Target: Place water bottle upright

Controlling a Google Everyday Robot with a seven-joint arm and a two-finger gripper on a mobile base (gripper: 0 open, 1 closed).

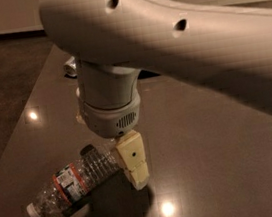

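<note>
At the water bottle (73,182) (lying flat) hangs the hand (138,177).

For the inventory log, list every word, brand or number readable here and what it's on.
Water bottle label: print present, too blurred to read.
Can, mostly hidden behind the arm: nothing legible.
Gripper, low beside the bottle's base end: no markings.
</note>
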